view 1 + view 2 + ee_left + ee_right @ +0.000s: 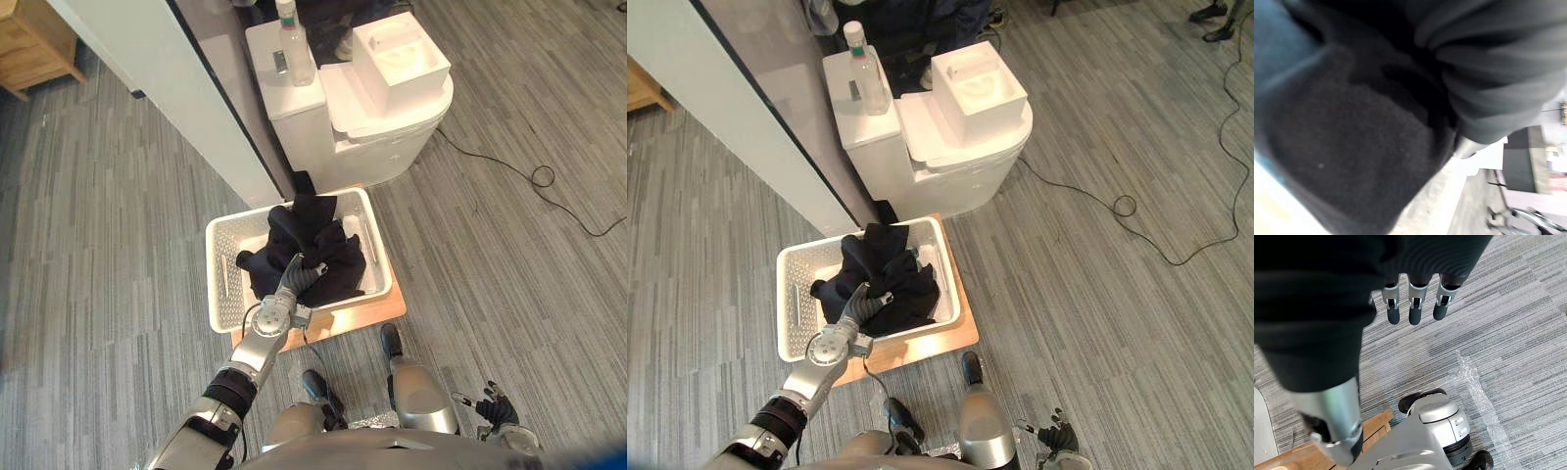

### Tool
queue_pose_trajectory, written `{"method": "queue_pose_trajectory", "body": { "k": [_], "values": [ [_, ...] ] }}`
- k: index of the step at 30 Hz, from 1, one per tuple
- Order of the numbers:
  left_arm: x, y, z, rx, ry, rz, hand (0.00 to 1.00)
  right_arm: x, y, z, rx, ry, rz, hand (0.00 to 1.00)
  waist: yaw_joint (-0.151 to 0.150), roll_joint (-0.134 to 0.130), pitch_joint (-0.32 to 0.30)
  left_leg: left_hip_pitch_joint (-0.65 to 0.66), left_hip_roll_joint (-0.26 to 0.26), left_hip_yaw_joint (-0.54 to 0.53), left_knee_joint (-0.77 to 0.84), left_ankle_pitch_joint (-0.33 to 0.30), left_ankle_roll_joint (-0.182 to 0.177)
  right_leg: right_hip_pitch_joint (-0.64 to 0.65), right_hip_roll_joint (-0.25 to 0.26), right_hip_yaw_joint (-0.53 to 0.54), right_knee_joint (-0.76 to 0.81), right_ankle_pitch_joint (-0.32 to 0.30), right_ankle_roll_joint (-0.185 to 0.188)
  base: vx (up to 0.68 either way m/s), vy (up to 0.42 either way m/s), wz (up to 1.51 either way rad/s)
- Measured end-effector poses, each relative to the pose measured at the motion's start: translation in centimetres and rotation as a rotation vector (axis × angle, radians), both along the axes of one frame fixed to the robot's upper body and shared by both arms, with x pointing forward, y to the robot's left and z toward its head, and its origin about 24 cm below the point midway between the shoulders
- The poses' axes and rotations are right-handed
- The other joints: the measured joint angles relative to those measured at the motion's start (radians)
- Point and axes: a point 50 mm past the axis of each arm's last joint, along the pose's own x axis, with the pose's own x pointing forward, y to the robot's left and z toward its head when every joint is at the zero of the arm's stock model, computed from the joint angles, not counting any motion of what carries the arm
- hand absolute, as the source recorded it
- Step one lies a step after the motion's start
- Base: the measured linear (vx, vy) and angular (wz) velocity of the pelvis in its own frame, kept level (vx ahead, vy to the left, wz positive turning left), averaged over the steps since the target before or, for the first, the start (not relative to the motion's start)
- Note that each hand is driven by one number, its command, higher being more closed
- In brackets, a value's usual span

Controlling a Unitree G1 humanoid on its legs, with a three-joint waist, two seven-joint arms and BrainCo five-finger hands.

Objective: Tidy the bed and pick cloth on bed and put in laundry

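Here, cloth (318,235) against left hand (294,282).

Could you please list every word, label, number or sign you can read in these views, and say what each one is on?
No text can be read in any of these views.
Bottle on the white cabinet: any print on it is too small to read.
White laundry basket, dark cloth, white box: no marking visible.
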Motion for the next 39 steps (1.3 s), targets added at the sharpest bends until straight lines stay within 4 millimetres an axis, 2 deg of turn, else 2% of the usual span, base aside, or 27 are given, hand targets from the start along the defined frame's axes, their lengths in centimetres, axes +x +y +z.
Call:
{"method": "queue_pose_trajectory", "body": {
  "k": [4,6,10,15,20,23,25,28,31,33,36,38,39],
  "values": [
    [-0.1,1.5,-1.1,0.032,0.060,0.100,0.00,0.0,0.3,-0.1,0.007,0.002,-0.004,0.00,0.000,-0.001,0.001,-0.015,0.004,-0.010,0.008,-0.003,-0.002,-0.001,-0.001,-0.017,-0.006,-0.001,0.000,0.00,-0.024,0.10],
    [-0.2,2.9,-1.8,0.049,0.092,0.188,0.00,0.0,0.7,-0.2,0.014,0.003,0.000,0.00,0.001,-0.002,0.001,-0.016,0.009,-0.012,0.011,-0.006,-0.005,0.000,0.002,-0.020,-0.007,0.000,0.000,0.01,-0.014,0.02],
    [0.2,4.4,-1.4,0.029,0.079,0.292,0.00,0.1,0.9,-0.2,0.016,0.005,0.018,0.00,0.004,-0.002,0.001,-0.014,0.015,-0.012,0.011,-0.007,-0.008,0.004,0.006,-0.031,-0.007,0.000,0.000,0.00,0.000,0.00],
    [0.8,5.0,-0.7,-0.018,0.049,0.336,0.00,0.1,1.0,-0.3,0.020,0.010,0.019,0.00,0.006,-0.003,0.001,0.015,0.020,-0.022,0.012,-0.009,-0.011,0.040,0.007,-0.054,-0.009,0.000,0.000,-0.01,-0.022,0.08],
    [0.2,5.2,-0.2,-0.136,0.001,0.362,0.00,-0.2,1.2,-0.4,0.039,0.025,0.026,0.00,0.032,-0.004,-0.004,0.054,0.021,-0.033,0.008,-0.009,-0.012,0.087,0.006,-0.080,-0.013,-0.013,-0.011,-0.06,-0.027,0.08],
    [-1.1,5.0,0.0,-0.209,-0.029,0.339,0.00,-0.9,1.1,-0.5,0.049,0.039,0.010,0.00,0.041,-0.002,-0.015,0.079,0.017,-0.058,-0.018,0.005,-0.009,0.117,0.005,-0.107,-0.013,-0.025,-0.010,-0.04,-0.021,0.25],
    [-1.9,5.0,-0.1,-0.258,-0.032,0.337,0.00,-1.7,0.8,-0.6,0.049,0.057,-0.016,0.00,0.060,-0.001,-0.050,0.082,0.015,-0.069,-0.034,0.010,-0.009,0.121,0.005,-0.120,-0.016,-0.029,-0.010,0.00,-0.009,0.26],
    [-3.3,5.7,-0.3,-0.326,-0.040,0.349,0.00,-2.4,0.6,-0.8,0.062,0.077,-0.034,0.00,0.073,-0.009,-0.091,0.087,0.012,-0.102,-0.034,0.010,-0.009,0.147,-0.001,-0.151,-0.023,-0.036,-0.007,0.03,0.002,0.30],
    [-4.6,7.2,-1.0,-0.345,-0.013,0.449,0.00,-2.5,0.6,-0.9,0.082,0.082,-0.036,0.00,0.103,-0.018,-0.121,0.099,0.009,-0.116,-0.035,0.009,-0.010,0.172,-0.003,-0.163,-0.035,-0.036,-0.005,0.03,0.000,0.15],
    [-6.7,9.6,-2.5,-0.309,0.052,0.612,0.00,-2.1,0.7,-0.8,0.108,0.068,-0.019,0.00,0.113,-0.023,-0.138,0.097,0.008,-0.136,-0.035,0.010,-0.010,0.182,-0.005,-0.183,-0.040,-0.037,-0.004,0.00,-0.014,0.22],
    [-9.4,11.6,-4.9,-0.232,0.180,0.751,0.00,-1.4,1.0,-0.9,0.138,0.041,-0.010,0.00,0.119,-0.028,-0.149,0.099,0.007,-0.146,-0.035,0.011,-0.009,0.192,-0.006,-0.192,-0.045,-0.038,-0.003,-0.01,-0.016,0.13],
    [-12.4,12.5,-7.2,-0.205,0.327,0.821,0.00,-1.1,1.0,-0.8,0.155,0.001,-0.029,0.00,0.141,-0.027,-0.156,0.104,0.005,-0.161,-0.036,0.011,-0.009,0.203,-0.008,-0.201,-0.048,-0.040,-0.001,-0.01,-0.015,0.16],
    [-14.9,13.0,-8.7,-0.190,0.427,0.875,0.00,-1.0,1.0,-0.7,0.162,-0.021,-0.043,0.00,0.144,-0.034,-0.159,0.112,0.004,-0.169,-0.039,0.011,-0.009,0.217,-0.010,-0.213,-0.051,-0.044,0.000,-0.02,-0.011,0.21]
  ]
}}
